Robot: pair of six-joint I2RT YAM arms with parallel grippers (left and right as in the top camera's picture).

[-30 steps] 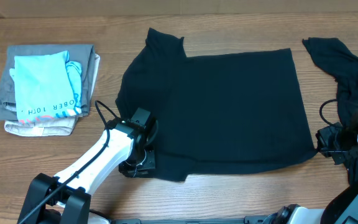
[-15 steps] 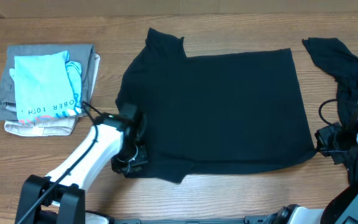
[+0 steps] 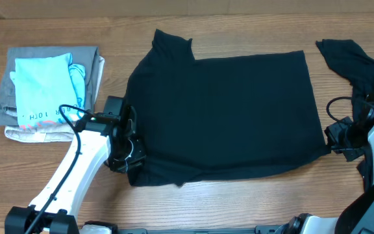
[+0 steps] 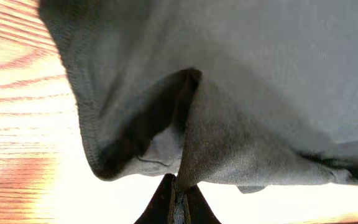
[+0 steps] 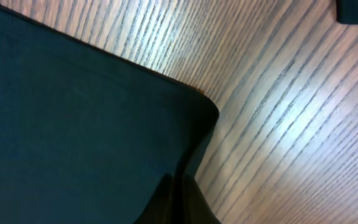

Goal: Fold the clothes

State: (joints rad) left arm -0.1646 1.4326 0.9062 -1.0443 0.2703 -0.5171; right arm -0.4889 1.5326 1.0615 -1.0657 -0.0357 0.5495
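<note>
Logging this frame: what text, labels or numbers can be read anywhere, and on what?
"10TH": dark lettering on the light-blue shirt, upside down in the overhead view.
"...ER": fragment beside it on the same shirt, with the rest of the word hidden.
Nothing readable on the black T-shirt or elsewhere.

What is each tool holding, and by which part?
Both grip the black T-shirt: left tool its near-left corner, right tool its near-right hem corner.

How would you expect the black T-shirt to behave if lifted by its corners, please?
Probably floppy: the black T-shirt bunches into a fold where the left fingers pinch it. Likely to sag in the middle, being wide and soft-looking.
</note>
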